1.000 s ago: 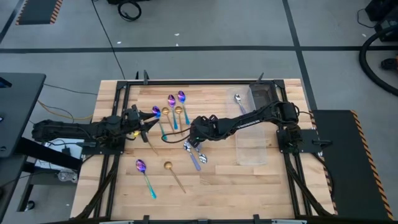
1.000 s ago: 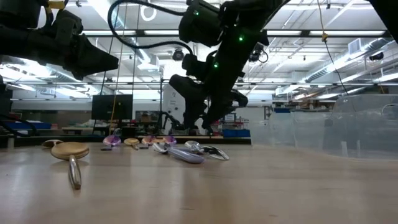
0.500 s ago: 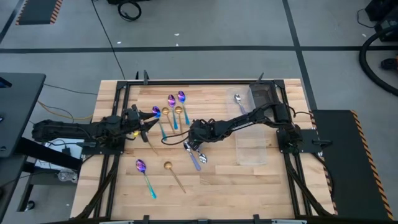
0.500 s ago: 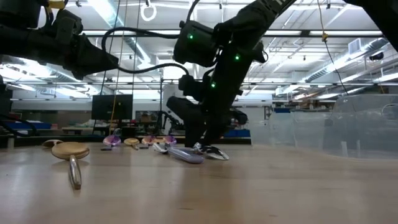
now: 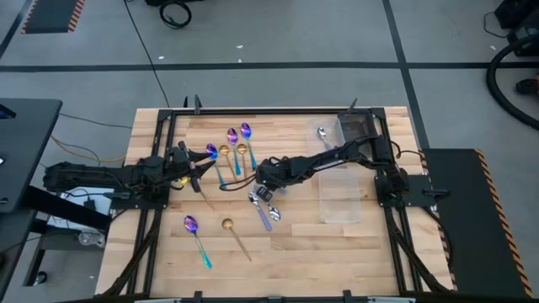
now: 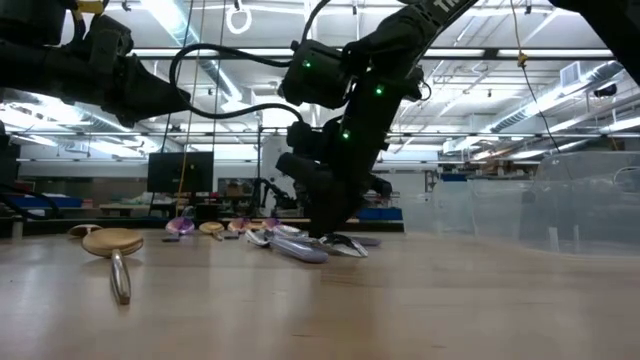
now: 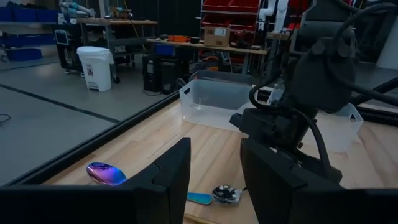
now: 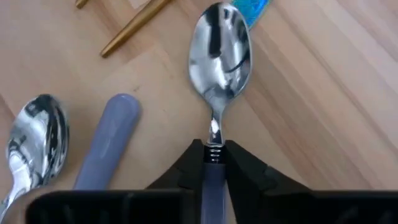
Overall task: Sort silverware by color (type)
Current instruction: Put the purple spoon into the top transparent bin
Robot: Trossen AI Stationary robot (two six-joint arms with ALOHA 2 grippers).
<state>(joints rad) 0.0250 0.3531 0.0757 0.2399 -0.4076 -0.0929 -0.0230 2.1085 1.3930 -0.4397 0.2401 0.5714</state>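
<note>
Silver spoons with lavender handles (image 5: 264, 210) lie in a cluster at the table's middle. My right gripper (image 5: 263, 188) is down on them, shut on one silver spoon (image 8: 221, 53). A second silver spoon (image 8: 34, 146) and a lavender handle (image 8: 106, 146) lie beside it. Purple-blue spoons (image 5: 238, 133) and gold spoons (image 5: 233, 152) lie farther back. One purple spoon (image 5: 192, 225) and one gold spoon (image 5: 228, 225) lie nearer the front. A lone silver spoon (image 5: 322, 133) lies at the back right. My left gripper (image 5: 195, 164) waits open at the left, level, holding nothing. My right gripper pinches the silver spoon between its two fingers at the neck (image 8: 213, 149), just behind the bowl where the lavender handle begins. The fingers slant steeply down from the table's right and lie along the spoon. The bowl (image 6: 345, 245) rests low on the table, hollow up.
A clear plastic container (image 5: 344, 189) stands right of the cluster, another (image 5: 355, 126) at the back right corner. A black frame (image 5: 278, 110) rims the wooden table. Bare wood lies along the front edge.
My right gripper has gone down onto the cluster of silver spoons, tipping steeper and rolling a little, and has shut on the neck of one spoon. The spoons lie where they were.
</note>
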